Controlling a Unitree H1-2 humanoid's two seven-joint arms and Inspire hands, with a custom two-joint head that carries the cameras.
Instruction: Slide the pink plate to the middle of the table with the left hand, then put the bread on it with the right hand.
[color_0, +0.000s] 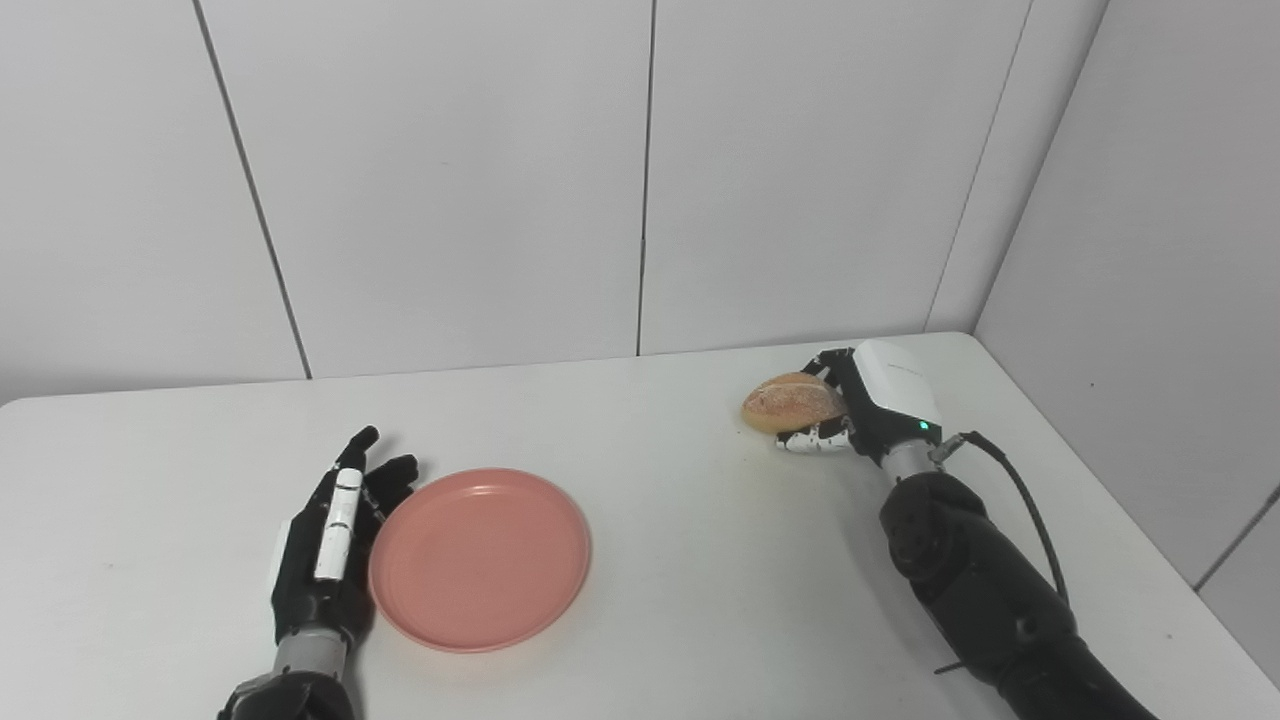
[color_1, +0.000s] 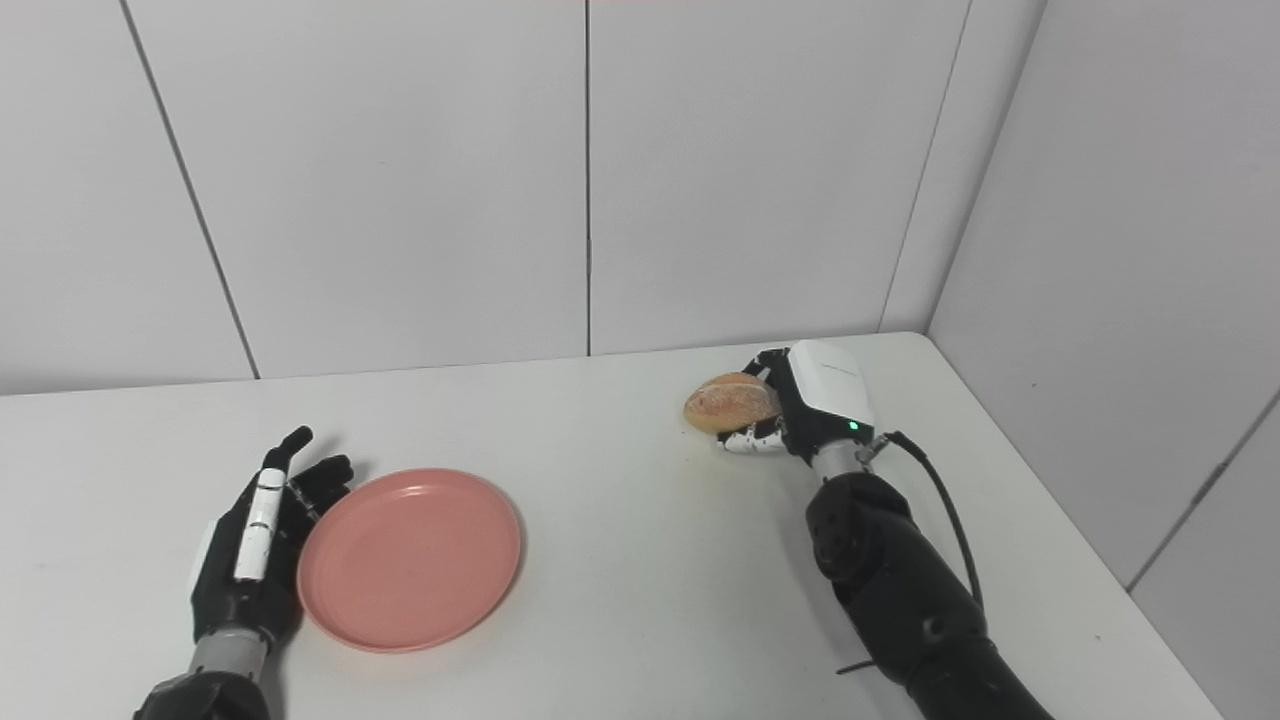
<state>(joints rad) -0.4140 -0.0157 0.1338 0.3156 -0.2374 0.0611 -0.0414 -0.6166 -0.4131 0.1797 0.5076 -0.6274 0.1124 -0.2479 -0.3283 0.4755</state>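
Left hand (color_0: 330, 540) flat against pink plate (color_0: 480, 558) rim at 9 o'clock, fingers spread, holding nothing; sliding step seemingly not finished, plate left of table (color_0: 650, 620) middle. Right hand (color_0: 850, 410) curled around bread roll (color_0: 793, 402) at 2 o'clock. Next: push plate toward 3 o'clock; plenty of open room between
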